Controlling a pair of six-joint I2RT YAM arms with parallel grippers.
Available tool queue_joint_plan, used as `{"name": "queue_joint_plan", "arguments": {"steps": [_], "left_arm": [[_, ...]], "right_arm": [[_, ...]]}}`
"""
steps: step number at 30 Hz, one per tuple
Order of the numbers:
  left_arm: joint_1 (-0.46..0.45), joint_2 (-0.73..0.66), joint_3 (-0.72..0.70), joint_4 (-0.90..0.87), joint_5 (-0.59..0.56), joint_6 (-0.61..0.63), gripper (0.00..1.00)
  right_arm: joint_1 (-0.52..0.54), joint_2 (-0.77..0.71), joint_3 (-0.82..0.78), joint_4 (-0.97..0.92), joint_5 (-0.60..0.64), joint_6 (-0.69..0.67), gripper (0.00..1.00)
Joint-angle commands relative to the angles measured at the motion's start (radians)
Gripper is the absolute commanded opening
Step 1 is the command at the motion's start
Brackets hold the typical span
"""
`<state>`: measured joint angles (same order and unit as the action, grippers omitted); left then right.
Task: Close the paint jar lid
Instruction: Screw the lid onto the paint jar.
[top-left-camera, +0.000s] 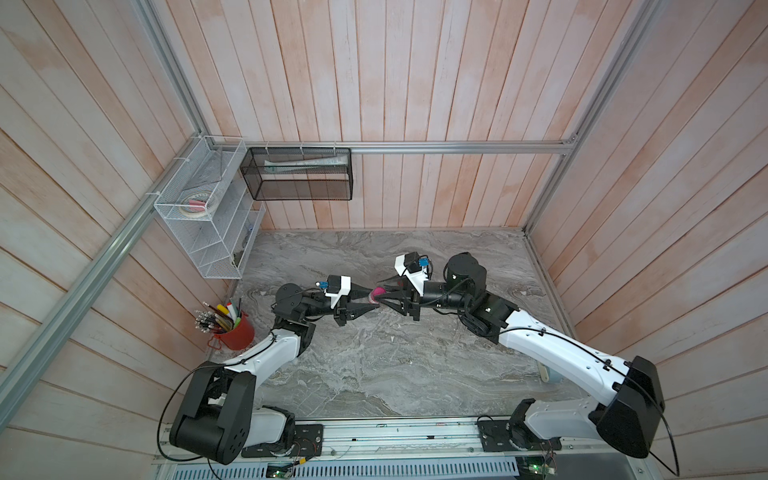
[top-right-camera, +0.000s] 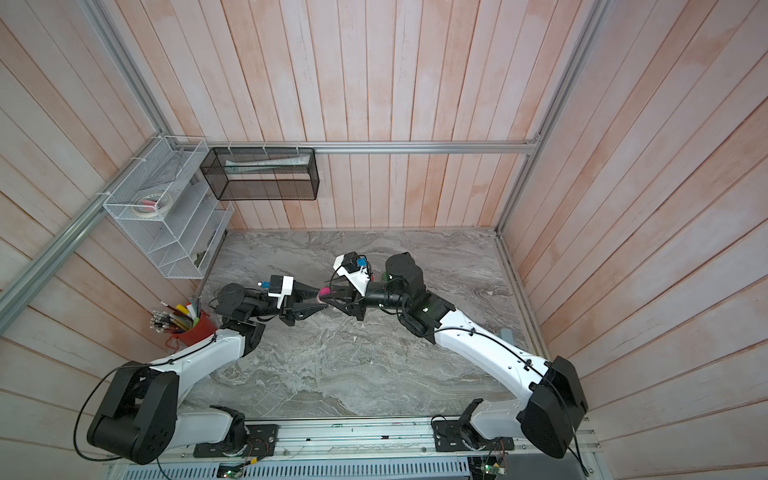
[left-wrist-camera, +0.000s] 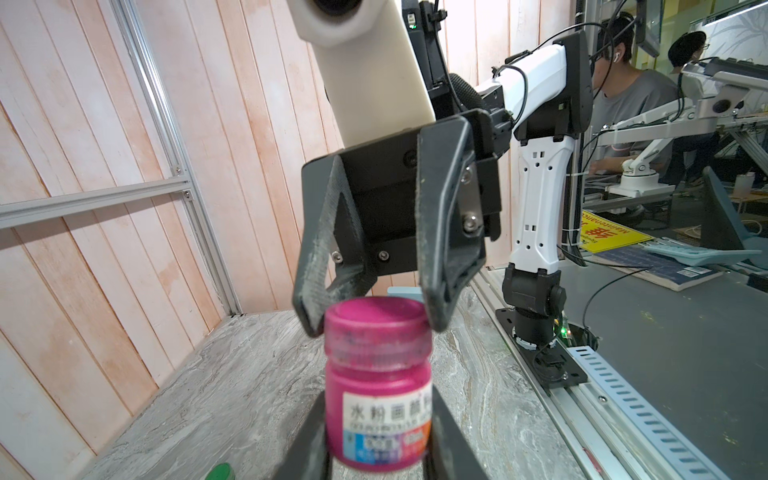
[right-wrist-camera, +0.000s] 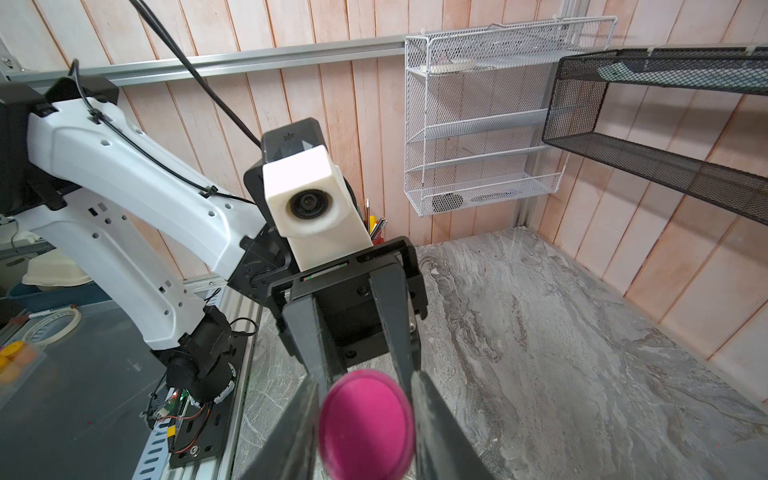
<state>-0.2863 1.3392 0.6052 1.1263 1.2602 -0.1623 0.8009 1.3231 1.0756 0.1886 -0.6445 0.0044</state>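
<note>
paint jar (left-wrist-camera: 376, 374) sits clamped in the left tool (left-wrist-camera: 378, 419) over the counter (top-left-camera: 374, 365); left wrist view shows its label (left-wrist-camera: 386, 415), right wrist view only the lid (right-wrist-camera: 365, 424), straddled by the right tool (right-wrist-camera: 368, 384), grip unclear.

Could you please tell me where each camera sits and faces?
Both top views: high above the arm bases, looking down at the table; left gripper and right gripper meet at the paint jar.
Left wrist: on the left arm, facing the paint jar's side; right gripper at the lid.
Right wrist: on the right arm, facing the lid's top and left gripper.
Both wrist views share the lid.
</note>
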Motion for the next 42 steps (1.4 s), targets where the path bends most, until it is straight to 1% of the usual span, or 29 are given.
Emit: {"name": "queue_joint_plan", "arguments": {"steps": [1, 6, 9, 11, 15, 17, 19, 21, 24, 28, 32, 35, 38, 42], "left_arm": [[-0.017, -0.014, 0.011, 0.06, 0.035, 0.014, 0.33], [-0.017, -0.017, 0.01, 0.025, 0.026, 0.039, 0.33], [-0.017, -0.014, 0.012, 0.016, 0.025, 0.044, 0.33], [-0.017, -0.012, 0.012, 0.013, 0.024, 0.046, 0.33], [-0.017, -0.014, 0.014, -0.012, 0.013, 0.062, 0.33], [-0.017, -0.018, 0.018, -0.056, -0.003, 0.079, 0.33], [-0.017, -0.027, 0.028, -0.127, -0.013, 0.144, 0.33], [-0.017, -0.032, 0.036, -0.189, -0.025, 0.181, 0.33], [-0.018, -0.041, 0.056, -0.33, -0.055, 0.272, 0.33], [-0.017, -0.051, 0.064, -0.412, -0.107, 0.341, 0.33], [-0.017, -0.054, 0.068, -0.47, -0.147, 0.389, 0.33], [-0.017, -0.061, 0.074, -0.513, -0.173, 0.421, 0.34], [-0.017, -0.075, 0.087, -0.603, -0.204, 0.498, 0.34], [-0.018, -0.105, 0.087, -0.677, -0.255, 0.567, 0.34]], "right_arm": [[0.006, 0.039, -0.007, -0.068, 0.06, 0.0, 0.41], [0.009, 0.041, -0.004, -0.084, 0.06, -0.008, 0.46], [0.008, 0.036, -0.008, -0.078, 0.068, -0.006, 0.44], [0.009, 0.032, -0.006, -0.076, 0.07, -0.004, 0.44], [0.009, 0.022, -0.016, -0.066, 0.064, -0.004, 0.62], [0.01, 0.017, -0.019, -0.066, 0.063, -0.004, 0.65], [0.009, 0.004, -0.025, -0.067, 0.08, -0.004, 0.68], [0.009, -0.016, -0.035, -0.063, 0.109, -0.004, 0.7], [0.005, -0.046, -0.042, -0.069, 0.129, -0.004, 0.72], [-0.003, -0.082, -0.033, -0.123, 0.149, -0.004, 0.74], [-0.01, -0.15, -0.072, -0.154, 0.183, 0.002, 0.75], [-0.033, -0.205, -0.099, -0.184, 0.21, -0.002, 0.75], [-0.062, -0.245, -0.1, -0.235, 0.223, -0.019, 0.75], [-0.105, -0.255, -0.07, -0.281, 0.217, -0.046, 0.75]]}}
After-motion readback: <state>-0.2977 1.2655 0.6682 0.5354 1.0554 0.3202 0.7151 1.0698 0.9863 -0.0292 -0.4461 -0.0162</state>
